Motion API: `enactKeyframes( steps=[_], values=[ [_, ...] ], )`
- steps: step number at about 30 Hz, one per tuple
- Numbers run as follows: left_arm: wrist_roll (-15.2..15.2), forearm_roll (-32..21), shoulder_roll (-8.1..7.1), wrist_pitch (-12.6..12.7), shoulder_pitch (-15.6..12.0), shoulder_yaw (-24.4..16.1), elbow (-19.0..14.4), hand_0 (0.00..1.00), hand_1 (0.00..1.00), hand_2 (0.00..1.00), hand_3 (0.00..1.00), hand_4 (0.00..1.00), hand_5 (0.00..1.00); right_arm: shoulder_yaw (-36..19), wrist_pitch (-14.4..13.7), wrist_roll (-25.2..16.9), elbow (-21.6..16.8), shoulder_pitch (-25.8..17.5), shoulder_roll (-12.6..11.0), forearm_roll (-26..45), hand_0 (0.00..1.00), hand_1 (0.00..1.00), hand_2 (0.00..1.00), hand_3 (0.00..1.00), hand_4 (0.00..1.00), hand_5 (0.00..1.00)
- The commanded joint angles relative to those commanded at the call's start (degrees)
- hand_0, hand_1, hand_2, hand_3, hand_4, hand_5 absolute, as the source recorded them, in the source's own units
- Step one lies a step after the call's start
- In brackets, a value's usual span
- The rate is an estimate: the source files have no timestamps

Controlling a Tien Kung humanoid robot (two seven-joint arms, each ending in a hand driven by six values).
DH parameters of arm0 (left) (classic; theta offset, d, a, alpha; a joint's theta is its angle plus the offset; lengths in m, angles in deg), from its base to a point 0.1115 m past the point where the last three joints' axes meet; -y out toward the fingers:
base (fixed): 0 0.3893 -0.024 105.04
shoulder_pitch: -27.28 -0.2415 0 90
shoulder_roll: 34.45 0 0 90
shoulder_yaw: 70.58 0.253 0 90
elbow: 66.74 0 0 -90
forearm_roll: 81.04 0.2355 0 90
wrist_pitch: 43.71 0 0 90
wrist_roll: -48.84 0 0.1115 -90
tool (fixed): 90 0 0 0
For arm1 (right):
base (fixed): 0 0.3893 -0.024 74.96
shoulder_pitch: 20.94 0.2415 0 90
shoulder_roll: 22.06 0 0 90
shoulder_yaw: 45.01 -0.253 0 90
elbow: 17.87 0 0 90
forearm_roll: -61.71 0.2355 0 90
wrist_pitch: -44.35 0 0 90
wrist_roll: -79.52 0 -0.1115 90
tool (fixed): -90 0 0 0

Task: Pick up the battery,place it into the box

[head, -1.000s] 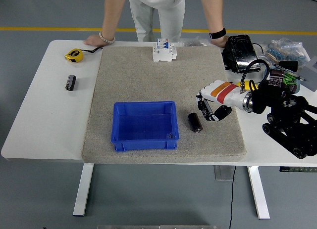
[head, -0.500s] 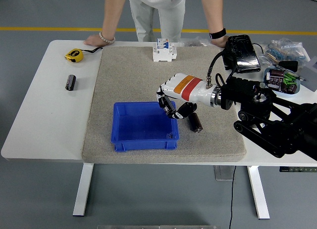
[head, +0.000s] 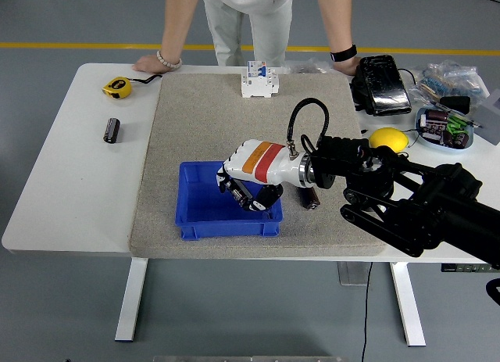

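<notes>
A black cylindrical battery (head: 312,200) lies on the grey mat (head: 203,120) just right of the blue box (head: 187,221), partly hidden behind my right wrist. My right hand (head: 248,196), white with an orange band, hangs over the box's right half with its fingers curled downward. I see a small black cylinder between them. A second black battery (head: 112,130) lies on the bare white table at the far left. My left hand is out of view.
A person leans on the far edge with both hands (head: 148,62) flat on the table. A white circuit breaker (head: 260,80) stands at the mat's back. A yellow tape measure (head: 116,86) lies back left. A black pack (head: 380,84), a yellow object (head: 388,137) and a parts dish (head: 441,127) sit at the right.
My right hand has swept left from beside the battery to over the blue box. The battery on the mat has stayed in place. The yellow object at the right is now uncovered.
</notes>
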Motion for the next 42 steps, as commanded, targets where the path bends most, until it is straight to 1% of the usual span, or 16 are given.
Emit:
enactKeyframes(
  steps=[1,9,12,13,18,19,22,24,25,28,33,37,42],
  values=[
    [0.02,-0.04,-0.02,0.00,0.00,0.04,0.00,0.713,0.650,0.764,0.707,0.732,0.529,-0.05,-0.07,-0.03,0.05,0.02,-0.02,0.02,0.740,0.731,0.835,0.984,0.998,0.259],
    [-0.07,0.31,-0.06,0.07,-0.02,-0.20,0.03,0.712,0.646,0.762,0.707,0.731,0.528,-1.17,0.03,-0.19,-0.05,-0.06,-0.50,-0.40,0.748,0.741,0.845,0.985,0.998,0.252],
    [0.00,0.15,-0.03,0.11,0.00,-0.16,0.06,0.712,0.646,0.762,0.707,0.731,0.528,-3.07,0.39,-0.17,-0.52,-0.43,-1.67,-1.15,0.748,0.741,0.845,0.985,0.998,0.252],
    [0.09,-0.07,-0.04,0.10,0.00,-0.07,0.07,0.712,0.645,0.762,0.706,0.730,0.527,-4.22,0.67,-0.13,-0.67,-0.53,-2.43,-1.72,0.733,0.725,0.813,0.948,0.998,0.254],
    [0.20,-0.40,-0.08,0.08,-0.01,0.09,0.11,0.712,0.645,0.762,0.706,0.730,0.527,-8.42,1.64,-0.07,-0.72,-0.89,-5.26,-3.63,0.733,0.725,0.813,0.948,0.998,0.254],
    [0.21,-0.49,-0.10,0.06,-0.03,0.16,0.11,0.712,0.642,0.760,0.706,0.730,0.526,-9.73,1.94,-0.08,-0.60,-1.02,-6.05,-4.34,0.713,0.710,0.781,0.879,0.998,0.254],
    [0.14,-0.35,-0.11,0.06,-0.08,0.06,0.12,0.712,0.642,0.760,0.706,0.730,0.526,-12.38,3.24,0.42,0.14,-1.52,-7.67,-5.75,0.713,0.710,0.781,0.879,0.998,0.254],
    [0.15,-0.40,-0.13,0.04,-0.14,0.08,0.13,0.712,0.642,0.760,0.706,0.730,0.526,-13.23,3.89,0.71,0.76,-1.94,-8.44,-6.20,0.713,0.710,0.781,0.879,0.998,0.254],
    [0.10,-0.28,-0.12,0.05,-0.19,-0.03,0.14,0.713,0.641,0.759,0.706,0.730,0.526,-13.39,4.37,0.89,1.07,-2.31,-8.83,-6.49,0.708,0.698,0.767,0.860,0.998,0.245],
    [-0.06,0.06,-0.04,0.09,-0.24,-0.21,0.14,0.713,0.641,0.759,0.706,0.730,0.526,-13.65,5.16,1.04,1.86,-3.39,-9.48,-6.82,0.708,0.698,0.767,0.860,0.998,0.245],
    [-0.10,-0.01,0.05,0.06,-0.42,-0.25,0.14,0.712,0.638,0.758,0.706,0.729,0.525,-14.06,6.29,1.21,1.99,-5.85,-11.09,-6.78,0.699,0.690,0.756,0.853,0.998,0.241],
    [-0.17,0.15,0.06,0.03,-0.47,-0.34,0.15,0.712,0.639,0.758,0.706,0.729,0.525,-13.42,6.91,1.53,2.00,-6.71,-11.29,-6.26,0.700,0.691,0.756,0.852,0.998,0.237],
    [-0.24,0.37,0.10,0.01,-0.43,-0.39,0.11,0.712,0.639,0.758,0.706,0.729,0.525,-12.85,6.98,1.84,3.27,-7.13,-10.03,-6.17,0.700,0.691,0.756,0.852,0.998,0.237]
  ],
)
